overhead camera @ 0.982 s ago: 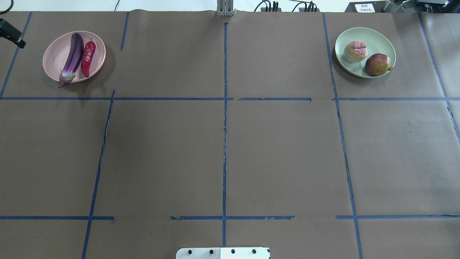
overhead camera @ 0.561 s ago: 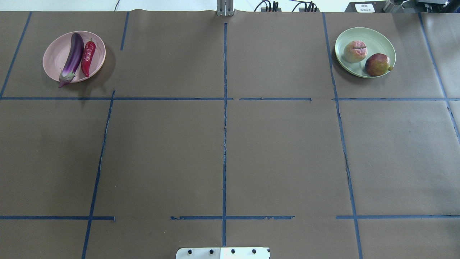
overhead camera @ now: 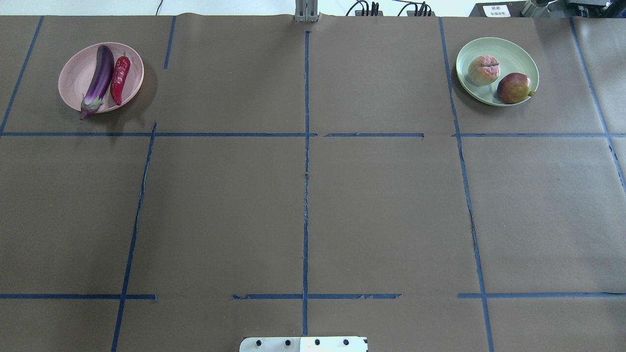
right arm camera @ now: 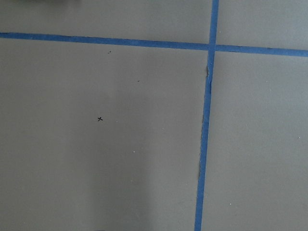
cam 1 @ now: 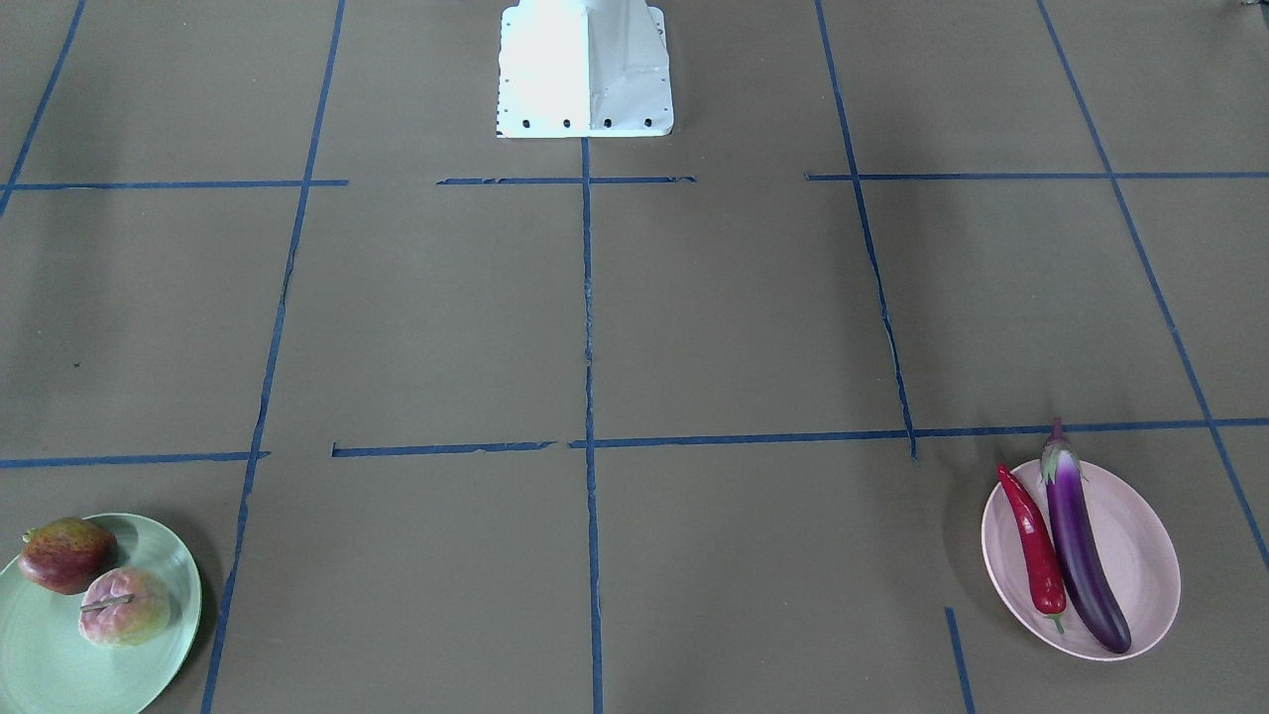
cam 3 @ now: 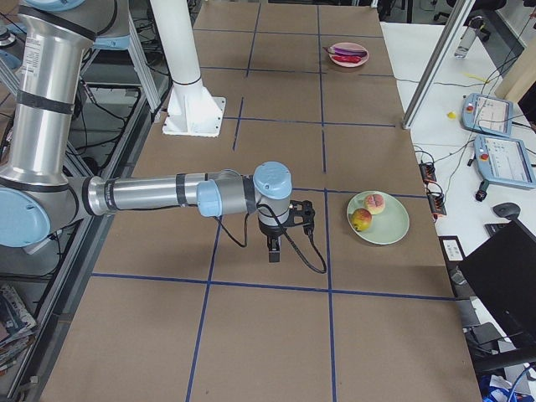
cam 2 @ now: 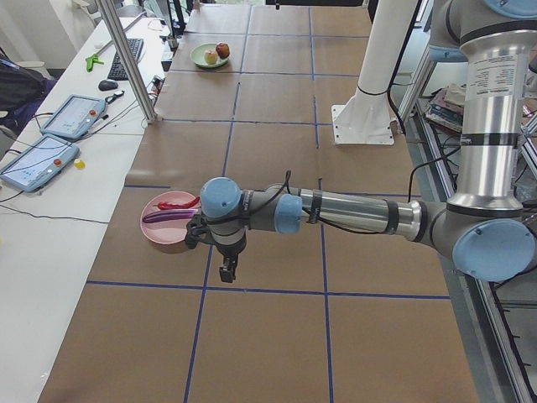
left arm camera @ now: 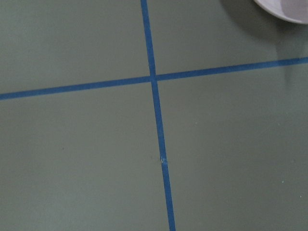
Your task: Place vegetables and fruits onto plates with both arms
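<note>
Brown tabletop [cam 2: 277, 344]: pink plate [cam 2: 164, 240] lies near left pincer [cam 2: 227, 271]; I cannot tell its gape.

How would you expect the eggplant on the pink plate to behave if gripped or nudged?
The eggplant looks glossy, so it may slip when pinched. It is long and rounded, so a sideways push might roll it, though the red chili pepper alongside could block that. Its stem end overhangs the rim of the pink plate, so it might tip off.
</note>
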### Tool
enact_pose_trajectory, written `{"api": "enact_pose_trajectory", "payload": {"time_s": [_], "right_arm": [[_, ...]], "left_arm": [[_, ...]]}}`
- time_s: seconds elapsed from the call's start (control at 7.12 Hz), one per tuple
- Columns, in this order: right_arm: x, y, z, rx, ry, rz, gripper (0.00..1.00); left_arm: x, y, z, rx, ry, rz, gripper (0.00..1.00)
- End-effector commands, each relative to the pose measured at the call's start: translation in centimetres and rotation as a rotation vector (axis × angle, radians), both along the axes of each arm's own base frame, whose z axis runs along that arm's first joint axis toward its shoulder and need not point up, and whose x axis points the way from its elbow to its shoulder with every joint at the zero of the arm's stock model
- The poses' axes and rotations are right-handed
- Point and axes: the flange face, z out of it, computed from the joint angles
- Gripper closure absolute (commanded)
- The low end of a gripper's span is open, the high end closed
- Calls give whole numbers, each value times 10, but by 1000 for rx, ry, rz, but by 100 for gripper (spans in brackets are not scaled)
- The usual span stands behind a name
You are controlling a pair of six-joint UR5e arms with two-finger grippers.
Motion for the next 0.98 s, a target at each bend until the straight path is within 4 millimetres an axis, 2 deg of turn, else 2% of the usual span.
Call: {"api": "enact_pose_trajectory", "payload": {"time_s": [0.0, 0.28, 0.42, 0.84], "right_arm": [[4, 2, 1, -3, 3, 8, 0], [4, 2, 3, -7, 5, 12, 0], [4, 2, 4, -12, 8, 14, 0], [4, 2, 5, -15, 8, 17, 0]], "left_arm": [[-3, 14, 2, -2, 1, -7, 0], [-4, 17, 16, -36, -5, -10, 0], [-3, 21, 12, -29, -7, -9, 0], [-3, 22, 15, -36, -5, -9, 0]]}}
